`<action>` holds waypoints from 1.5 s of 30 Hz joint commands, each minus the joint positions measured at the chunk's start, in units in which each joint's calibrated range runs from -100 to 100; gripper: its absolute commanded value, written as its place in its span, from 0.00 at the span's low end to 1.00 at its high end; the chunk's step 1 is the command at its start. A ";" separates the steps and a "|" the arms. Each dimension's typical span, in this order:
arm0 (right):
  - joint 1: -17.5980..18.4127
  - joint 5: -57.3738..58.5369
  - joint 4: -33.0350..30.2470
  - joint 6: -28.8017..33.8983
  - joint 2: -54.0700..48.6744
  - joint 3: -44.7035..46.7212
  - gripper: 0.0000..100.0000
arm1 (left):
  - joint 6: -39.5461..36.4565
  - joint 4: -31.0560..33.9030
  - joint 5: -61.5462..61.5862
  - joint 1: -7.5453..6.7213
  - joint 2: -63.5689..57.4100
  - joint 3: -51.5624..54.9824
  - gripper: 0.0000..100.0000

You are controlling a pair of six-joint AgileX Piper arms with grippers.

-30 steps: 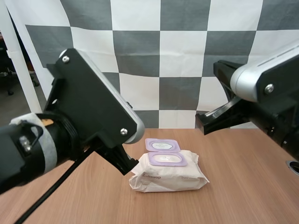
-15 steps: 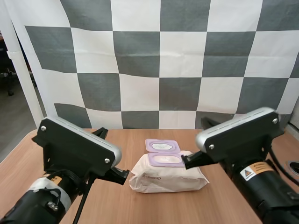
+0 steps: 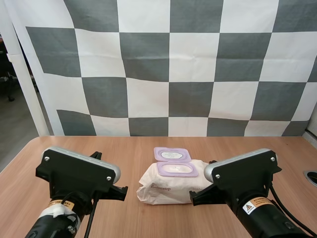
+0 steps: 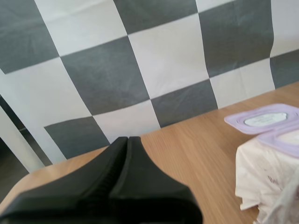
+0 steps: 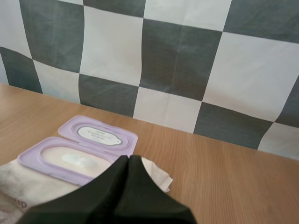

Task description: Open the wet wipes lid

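Mid-frame on the tabletop (image 3: 277, 153): wipes pack (image 3: 178, 182), lid (image 3: 172, 154) already flipped flat behind it. Both left fingers (image 4: 122, 145) and right fingers (image 5: 122, 164) closed, empty. Looks done; I'd back off without nudging the lid.

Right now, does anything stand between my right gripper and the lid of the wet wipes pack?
Nothing visible does. The right gripper, shut, sits beside the wet wipes pack, whose lid already lies flipped open.

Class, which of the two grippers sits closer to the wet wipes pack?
The right gripper: its tips are at the pack edge, while bare table separates the left gripper from it.
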 commanded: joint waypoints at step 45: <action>-2.22 12.20 -12.65 14.09 0.00 0.00 0.00 | -61.03 44.85 16.41 -1.82 0.00 0.00 0.00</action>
